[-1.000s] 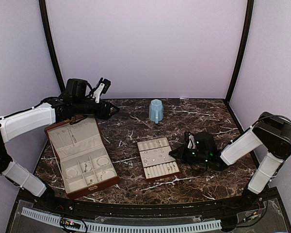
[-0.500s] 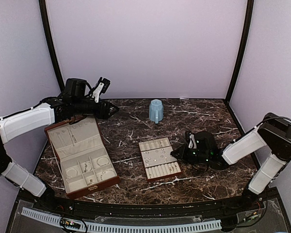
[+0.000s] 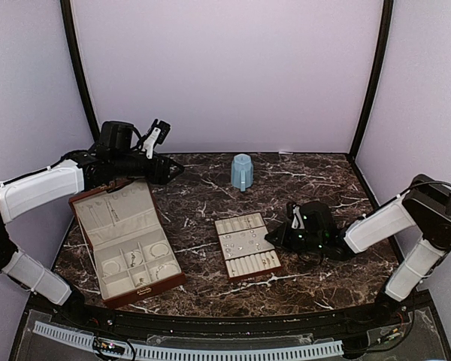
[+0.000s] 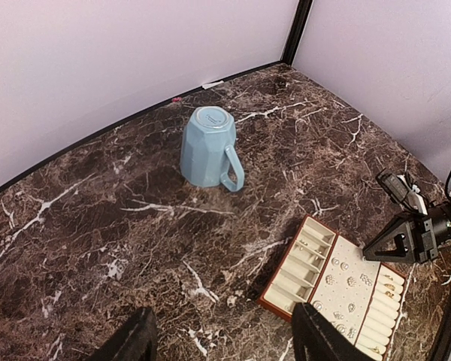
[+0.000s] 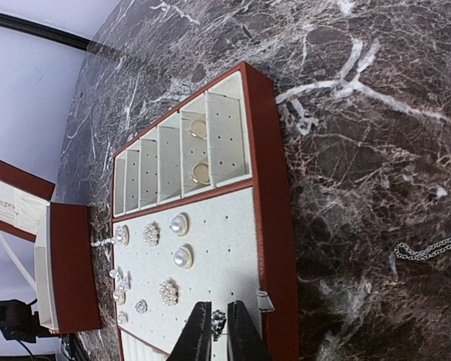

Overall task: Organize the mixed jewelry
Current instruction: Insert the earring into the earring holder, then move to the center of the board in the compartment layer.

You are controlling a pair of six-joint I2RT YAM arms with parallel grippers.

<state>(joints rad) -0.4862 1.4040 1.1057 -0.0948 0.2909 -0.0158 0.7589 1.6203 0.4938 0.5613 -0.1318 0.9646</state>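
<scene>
One blue mug [image 3: 242,171], one open reddish-brown box [image 3: 116,214] and one slotted tray [image 5: 274,195] stand on the surface [image 3: 210,188]. The tray holds several rings [image 5: 198,128] in its slots, two large pearl studs [image 5: 179,223] and two cluster studs [image 5: 151,234]. Its smaller studs [image 5: 140,306] are too tiny to count. One chain [image 5: 428,247] lies beside the tray.

Left arm: elbow bent, white forearm link running in from behind the left claw [image 3: 168,171], black wrist directly behind it. The claw is raised above the worktop, pitched forward and down. Its fingers [image 4: 137,337] stand spread wide.

Right arm: folded sharply at the elbow, white link sloping down to the black wrist behind the right claw [image 5: 219,328]. The claw sits low over the worktop. Its fingertips [image 5: 198,332] are nearly together, a narrow gap between them; grip state not discernible
</scene>
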